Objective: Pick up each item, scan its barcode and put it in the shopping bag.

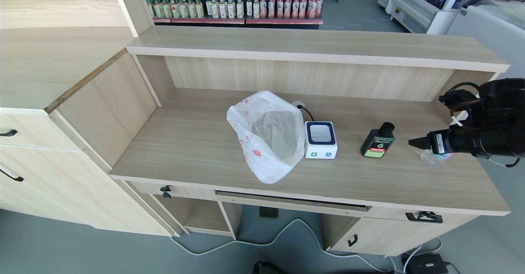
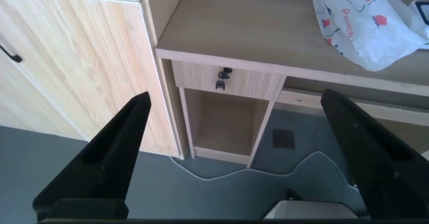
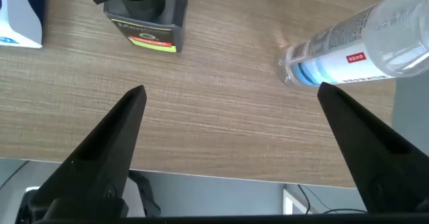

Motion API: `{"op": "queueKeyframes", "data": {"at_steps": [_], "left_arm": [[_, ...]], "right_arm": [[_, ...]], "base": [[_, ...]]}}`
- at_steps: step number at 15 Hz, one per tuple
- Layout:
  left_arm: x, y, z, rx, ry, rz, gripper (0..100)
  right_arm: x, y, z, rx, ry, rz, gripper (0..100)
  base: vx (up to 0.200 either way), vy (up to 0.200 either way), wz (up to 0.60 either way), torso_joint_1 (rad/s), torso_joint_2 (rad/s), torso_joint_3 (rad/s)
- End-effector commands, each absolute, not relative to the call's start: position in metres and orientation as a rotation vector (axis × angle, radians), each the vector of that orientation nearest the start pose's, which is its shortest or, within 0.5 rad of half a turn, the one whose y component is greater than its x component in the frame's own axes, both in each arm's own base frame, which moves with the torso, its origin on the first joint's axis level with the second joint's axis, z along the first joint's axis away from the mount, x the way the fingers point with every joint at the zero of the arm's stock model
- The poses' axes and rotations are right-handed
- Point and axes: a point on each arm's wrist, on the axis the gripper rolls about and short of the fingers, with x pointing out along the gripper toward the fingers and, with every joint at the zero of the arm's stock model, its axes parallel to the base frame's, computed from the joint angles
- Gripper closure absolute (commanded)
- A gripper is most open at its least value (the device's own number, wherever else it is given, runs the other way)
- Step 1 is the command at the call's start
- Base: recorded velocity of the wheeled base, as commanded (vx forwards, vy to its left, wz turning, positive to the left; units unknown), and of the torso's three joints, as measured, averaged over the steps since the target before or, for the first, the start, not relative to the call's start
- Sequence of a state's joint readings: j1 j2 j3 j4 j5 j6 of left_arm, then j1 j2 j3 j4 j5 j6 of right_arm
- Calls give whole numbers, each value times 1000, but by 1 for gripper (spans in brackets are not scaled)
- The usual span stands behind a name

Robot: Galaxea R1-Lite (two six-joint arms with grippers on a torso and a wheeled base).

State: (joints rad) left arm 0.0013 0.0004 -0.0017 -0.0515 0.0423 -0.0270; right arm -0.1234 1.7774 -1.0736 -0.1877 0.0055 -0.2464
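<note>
A white shopping bag (image 1: 266,136) with red prints stands open at the middle of the desk (image 1: 192,142); the left wrist view shows the bag (image 2: 365,23) too. Right of it sits the white scanner (image 1: 320,139), then a dark bottle (image 1: 378,141) with a black cap and a green-red label. A clear bottle (image 1: 431,159) with a blue-white label stands upright further right. My right gripper (image 1: 416,142) hovers open just above the clear bottle (image 3: 362,43), with the dark bottle (image 3: 144,16) ahead of the right gripper (image 3: 231,93). My left gripper (image 2: 236,96) hangs open and empty below the desk's left front corner.
A raised counter ledge (image 1: 311,46) runs behind the desk and a tall side panel (image 1: 106,110) closes its left end. A cable (image 1: 305,112) runs from the scanner to the back. Drawers (image 2: 224,80) and an open cubby sit under the desktop.
</note>
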Motion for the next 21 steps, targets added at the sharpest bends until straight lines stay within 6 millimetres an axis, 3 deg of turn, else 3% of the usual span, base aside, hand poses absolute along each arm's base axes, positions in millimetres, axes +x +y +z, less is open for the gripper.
{"op": "queueKeyframes", "data": {"at_steps": [1, 6, 21], "left_arm": [[-23, 1, 81, -29, -54, 44, 0], [-23, 1, 81, -29, -54, 44, 0], [-23, 1, 81, -29, -54, 44, 0]], "right_arm": [[341, -41, 171, -213, 572, -45, 0], [375, -35, 169, -249, 545, -23, 0], [420, -14, 138, -294, 559, 3, 0]], "base": [[0, 0, 0, 0, 0, 0], [0, 0, 0, 0, 0, 0], [0, 0, 0, 0, 0, 0]]}}
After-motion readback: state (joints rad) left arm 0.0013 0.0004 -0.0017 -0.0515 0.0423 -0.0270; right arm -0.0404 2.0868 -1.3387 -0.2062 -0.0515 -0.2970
